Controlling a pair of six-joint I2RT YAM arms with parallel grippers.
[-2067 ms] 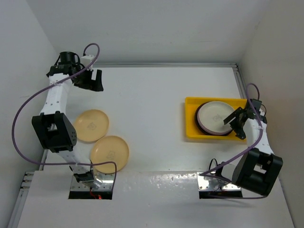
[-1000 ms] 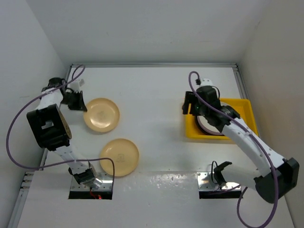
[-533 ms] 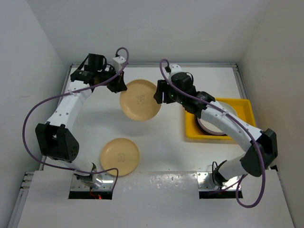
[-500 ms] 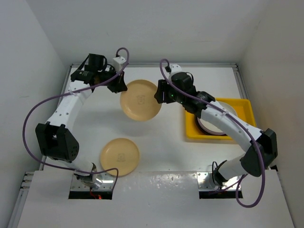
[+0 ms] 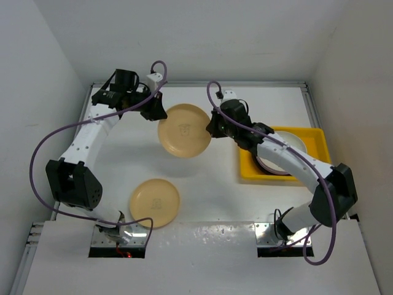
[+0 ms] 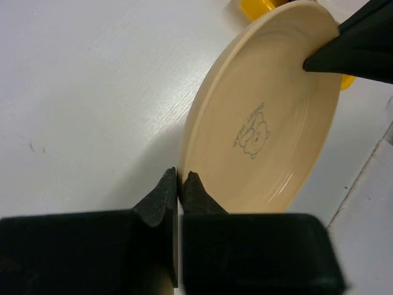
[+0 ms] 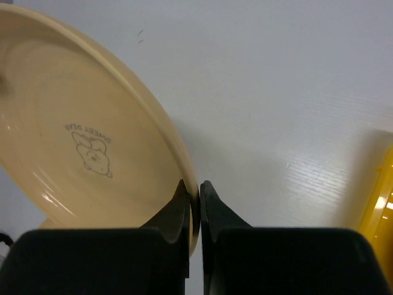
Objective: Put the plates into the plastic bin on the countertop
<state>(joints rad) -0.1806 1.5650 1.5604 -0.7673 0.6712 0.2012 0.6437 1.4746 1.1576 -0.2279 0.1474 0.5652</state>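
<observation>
Right gripper (image 5: 212, 128) has clamped onto the 3 o'clock rim of the tan plate (image 5: 184, 130) since the last frame, and the plate sits slightly further toward 3. Left gripper (image 5: 155, 113) pinches its 9 o'clock rim. The plate hangs tilted between both, at 12 o'clock over the countertop (image 5: 209, 196). 2nd plate (image 5: 155, 203) lies flat at 7 o'clock. Bin (image 5: 245, 157) at 3 o'clock holds a stack (image 5: 288, 142), with the right arm (image 5: 288, 161) crossing above it.

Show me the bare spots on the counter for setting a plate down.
Bare countertop lies between the loose tan plate and the yellow bin, and again behind the bin toward the far right corner. Crowded: the far middle, where the left gripper and right gripper both pinch the held plate, and the bin, already holding stacked plates.
</observation>
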